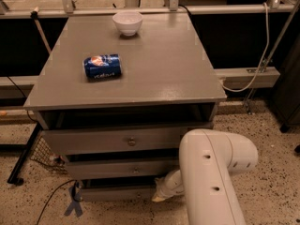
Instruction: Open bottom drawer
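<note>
A grey cabinet holds three drawers under its top. The bottom drawer (117, 193) is the lowest and narrowest grey front, near the floor; its knob shows. My white arm (211, 177) comes in from the lower right, and its wrist reaches down to the right end of the bottom drawer front. The gripper (158, 197) sits at that spot, partly hidden behind the arm. The top drawer (112, 141) and middle drawer (122, 168) each show a small round knob.
On the cabinet top (154, 74) lie a blue can (102, 66) on its side and a white bowl (127, 22) at the back. A black cable (51, 200) runs on the speckled floor at the left. Rails and a white cable (262, 55) stand behind.
</note>
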Controlling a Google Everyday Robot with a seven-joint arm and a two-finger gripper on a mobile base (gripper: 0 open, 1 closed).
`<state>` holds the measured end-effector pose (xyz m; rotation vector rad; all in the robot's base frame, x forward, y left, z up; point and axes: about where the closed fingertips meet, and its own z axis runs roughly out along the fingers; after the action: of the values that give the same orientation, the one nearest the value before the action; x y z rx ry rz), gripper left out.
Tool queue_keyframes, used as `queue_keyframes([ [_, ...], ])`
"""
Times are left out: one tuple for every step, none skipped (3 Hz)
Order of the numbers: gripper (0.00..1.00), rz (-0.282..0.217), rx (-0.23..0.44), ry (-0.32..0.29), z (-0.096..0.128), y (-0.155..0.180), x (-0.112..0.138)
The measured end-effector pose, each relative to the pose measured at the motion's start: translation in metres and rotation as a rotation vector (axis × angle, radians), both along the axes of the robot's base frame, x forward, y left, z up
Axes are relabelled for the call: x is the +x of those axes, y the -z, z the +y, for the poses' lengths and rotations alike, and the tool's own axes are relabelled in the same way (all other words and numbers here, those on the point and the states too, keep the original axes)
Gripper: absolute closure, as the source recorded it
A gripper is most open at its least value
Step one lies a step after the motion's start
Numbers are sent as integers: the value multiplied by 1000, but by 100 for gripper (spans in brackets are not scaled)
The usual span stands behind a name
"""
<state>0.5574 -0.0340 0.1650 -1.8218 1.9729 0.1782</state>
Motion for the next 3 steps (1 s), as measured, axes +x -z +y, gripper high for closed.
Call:
queue_keyframes([
  [0,0,0,0,0,0,0],
  [0,0,0,0,0,0,0],
  [0,14,3,4,-2,4,-1],
])
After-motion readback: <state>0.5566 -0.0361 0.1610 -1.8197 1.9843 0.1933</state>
